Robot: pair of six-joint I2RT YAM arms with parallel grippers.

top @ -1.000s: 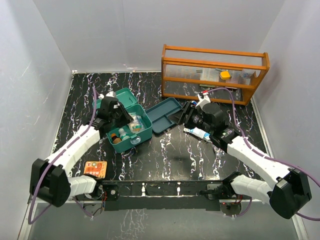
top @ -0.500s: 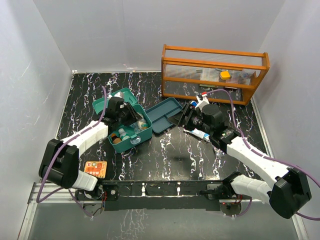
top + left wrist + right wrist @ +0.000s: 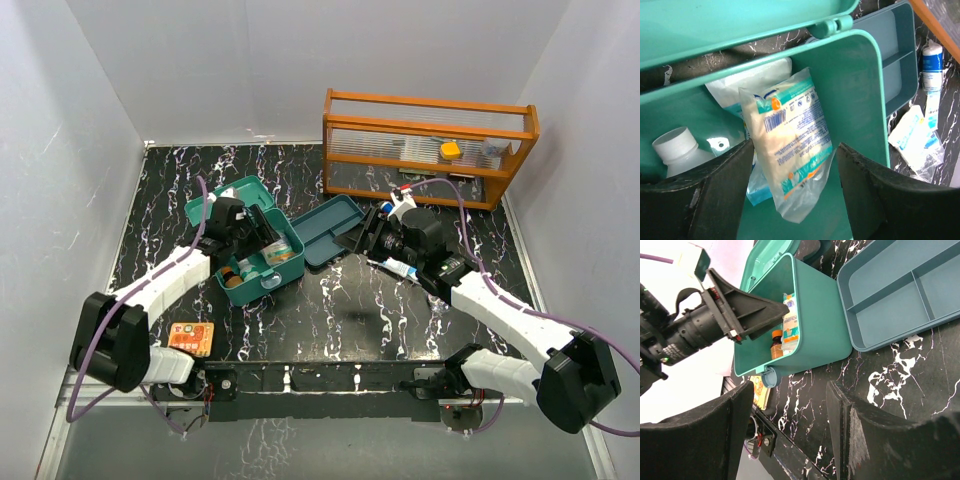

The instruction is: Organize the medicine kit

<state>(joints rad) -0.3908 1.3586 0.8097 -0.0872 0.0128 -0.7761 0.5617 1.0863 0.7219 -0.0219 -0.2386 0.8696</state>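
The teal-green rounded plastic medicine kit box (image 3: 280,272) stands with its lid open on the black marbled surface (image 3: 340,310). Its matching divided insert tray (image 3: 325,230) lies just right of the box. The left pincer (image 3: 256,226) hangs open over the box, its fingers either side of a white-and-teal printed sachet (image 3: 790,145) leaning inside, and one finger possibly brushes it. The right pincer (image 3: 790,390) is open and empty, right of the box at the tray's far edge.

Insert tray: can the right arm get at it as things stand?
Probably yes. The insert tray lies open side up on the table beside the box, its visible compartments empty, and the right claw hangs open close by with nothing between them.
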